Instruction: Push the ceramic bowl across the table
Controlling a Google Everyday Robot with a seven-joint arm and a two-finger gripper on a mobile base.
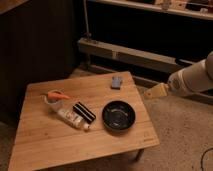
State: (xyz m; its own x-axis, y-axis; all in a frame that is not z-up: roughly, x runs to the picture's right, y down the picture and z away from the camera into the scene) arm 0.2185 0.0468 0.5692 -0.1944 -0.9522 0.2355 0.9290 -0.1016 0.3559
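The ceramic bowl is round, glossy black and sits on the right half of the low light-wood table, close to its right edge. My gripper is a pale tan piece on the end of the white arm, off the table's right edge, above the floor and up and to the right of the bowl. It is apart from the bowl.
A white container with an orange item, a white packet and a black striped packet lie left of the bowl. A small blue-grey object lies at the table's far edge. A metal shelf rail runs behind.
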